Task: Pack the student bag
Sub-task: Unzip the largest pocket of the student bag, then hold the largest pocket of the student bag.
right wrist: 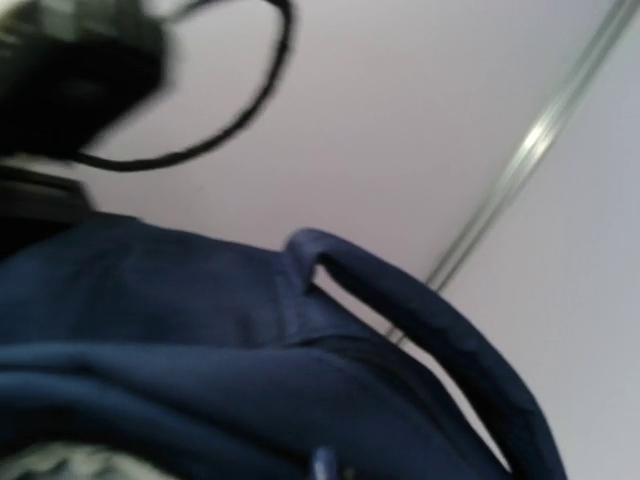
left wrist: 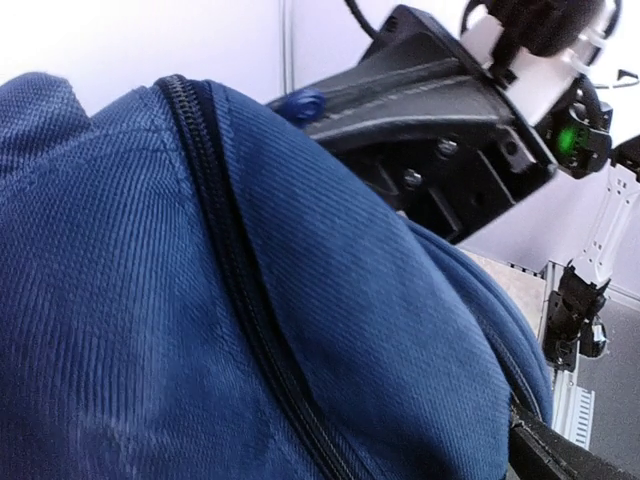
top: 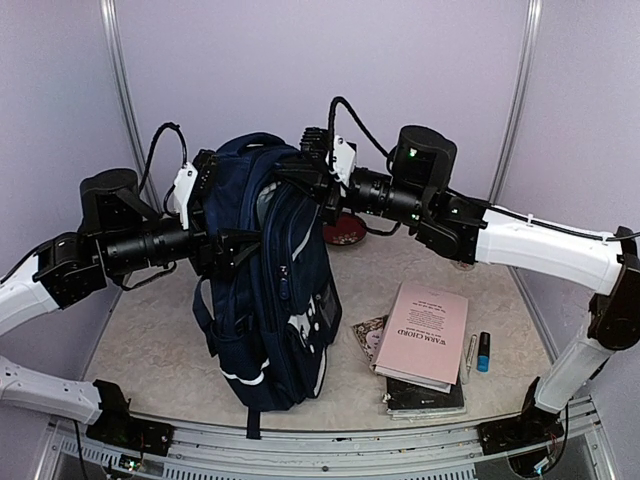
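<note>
The student bag (top: pixel 270 300), a navy backpack with white trim, stands upright in the middle of the table. My right gripper (top: pixel 290 178) is at the bag's top, shut on a small blue zip pull (left wrist: pixel 300 105); the same pull (right wrist: pixel 322 465) shows at the bottom edge of the right wrist view, below the bag's carry handle (right wrist: pixel 430 330). My left gripper (top: pixel 240 250) rests against the bag's left side with its fingers spread and nothing held. Blue fabric and a closed black zip line (left wrist: pixel 230 260) fill the left wrist view, and one of my own fingers shows at the bottom right corner there.
To the right of the bag, a pink book (top: pixel 422 333) lies on a black book (top: pixel 425 398). Beside them are a small patterned booklet (top: pixel 367 338), a pen (top: pixel 470 355) and a blue tube (top: pixel 483 352). A red dish (top: pixel 345 233) sits behind the bag.
</note>
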Robot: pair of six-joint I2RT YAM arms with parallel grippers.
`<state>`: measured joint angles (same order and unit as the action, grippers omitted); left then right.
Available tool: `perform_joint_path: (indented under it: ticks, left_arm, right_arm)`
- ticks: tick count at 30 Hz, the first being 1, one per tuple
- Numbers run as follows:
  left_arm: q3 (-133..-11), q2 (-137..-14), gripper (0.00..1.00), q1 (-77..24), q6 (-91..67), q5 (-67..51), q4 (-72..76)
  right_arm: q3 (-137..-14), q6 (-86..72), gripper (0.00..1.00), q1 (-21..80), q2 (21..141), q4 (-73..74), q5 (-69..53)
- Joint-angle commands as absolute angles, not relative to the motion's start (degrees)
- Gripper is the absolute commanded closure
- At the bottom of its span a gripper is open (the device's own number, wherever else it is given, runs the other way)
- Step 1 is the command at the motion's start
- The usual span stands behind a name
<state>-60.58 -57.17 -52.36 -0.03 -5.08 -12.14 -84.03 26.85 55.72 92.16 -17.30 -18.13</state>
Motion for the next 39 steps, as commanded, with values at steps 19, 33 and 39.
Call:
perform_joint_path:
  ticks: [19, 33, 39]
  left_arm:
    - [-58.29, -53.79, 1.0, -52.36, 3.33, -3.12, -6.47]
    - [-49.31, -42.39, 1.0, -52.47, 8.81, -6.75, 2.9]
    - [-48.56, -41.24, 1.0, -52.47, 8.32, -6.53, 3.49]
  right_arm:
    - [-80.67, 14.53, 1.0, 51.71, 88.05, -21.5, -7.7]
    - [-63.38, -9.94, 1.0, 34.75, 85.59, -27.84, -9.58]
    - [-55.01, -15.09, 1.0, 34.54, 87.8, -31.59, -10.59]
